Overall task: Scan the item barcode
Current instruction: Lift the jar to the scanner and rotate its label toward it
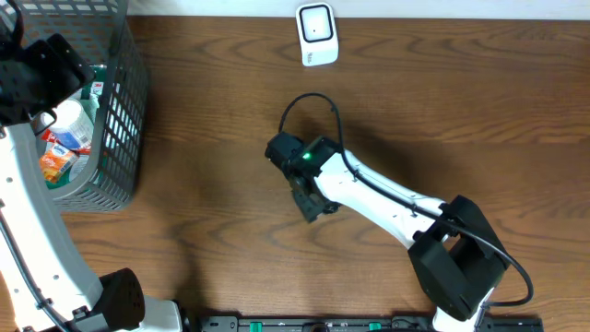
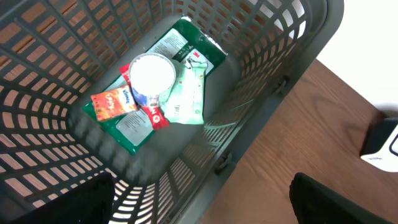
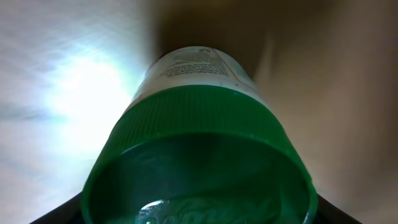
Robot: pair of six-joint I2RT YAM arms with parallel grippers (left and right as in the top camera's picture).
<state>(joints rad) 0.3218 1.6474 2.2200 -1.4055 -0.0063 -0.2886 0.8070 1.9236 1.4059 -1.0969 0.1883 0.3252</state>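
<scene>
**Item position.** The jar (image 3: pixel 199 81) sits under the right gripper (image 1: pixel 309 189) near the middle of the table (image 1: pixel 479 111). In the overhead view the gripper covers it completely. In the right wrist view its green lid (image 3: pixel 199 162) fills the lower frame and the labelled body runs away from the camera. The long axis is therefore roughly in line with the gripper's reach, lid end nearest the wrist. The frames do not show whether the jar stands upright or lies on its side.

**Right gripper.** Only dark corners of the fingers show, at the bottom edge on either side of the lid. The lid lies between them. It cannot be told whether the pads touch it or whether a grip is made.

**Left gripper.** The left gripper (image 2: pixel 199 199) hangs over the basket (image 1: pixel 120 111) at the table's left edge. Its fingers (image 2: pixel 336 199) stand wide apart with nothing between them. Packets and a white-topped tub lie on the basket floor below.

**Governing relation.** The scanner (image 1: pixel 316 35) stands at the far edge of the table, well apart from the jar and almost straight beyond it. The right arm is the nearer arm. The label would probably have to be turned toward the scanner's face.
</scene>
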